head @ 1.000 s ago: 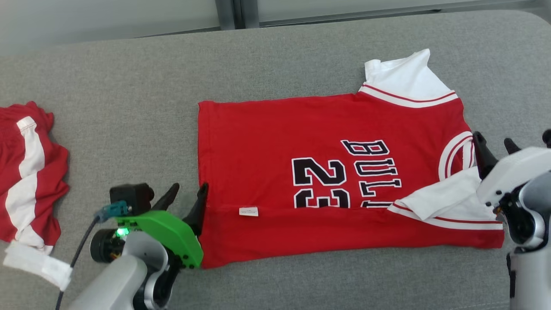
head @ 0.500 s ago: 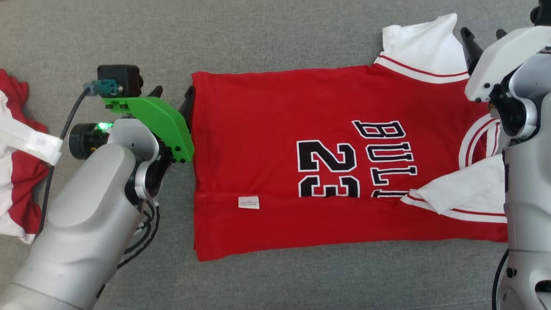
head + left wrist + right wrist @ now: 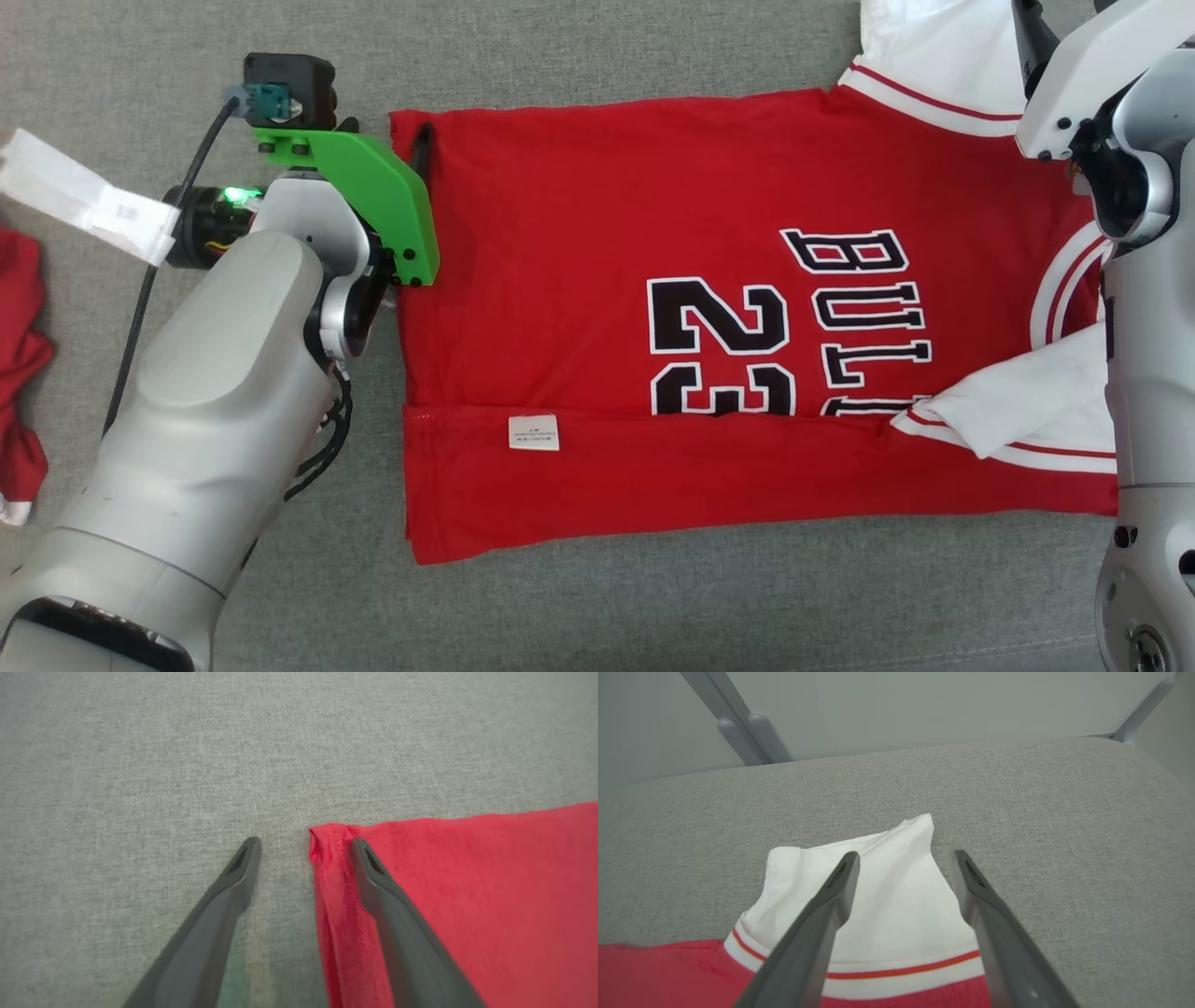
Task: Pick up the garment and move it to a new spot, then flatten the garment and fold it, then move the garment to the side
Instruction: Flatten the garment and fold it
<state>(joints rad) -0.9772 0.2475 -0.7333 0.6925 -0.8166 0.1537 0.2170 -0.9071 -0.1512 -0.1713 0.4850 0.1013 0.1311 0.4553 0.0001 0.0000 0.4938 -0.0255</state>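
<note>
We see the red Bulls jersey (image 3: 597, 215) lying flat on the grey padded surface (image 3: 653, 47), its near side folded over and one white sleeve (image 3: 896, 905) reaching toward the surface's far edge. Our left gripper (image 3: 304, 843) is spread astride the jersey's far hem corner, one finger on the red cloth and one on bare grey. Our right gripper (image 3: 906, 856) is over that sleeve, fingers likewise apart.

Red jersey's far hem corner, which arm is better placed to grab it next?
Left. The left gripper has open jaws straddling that corner of the red printed jersey; the right gripper is at its white sleeve.
</note>
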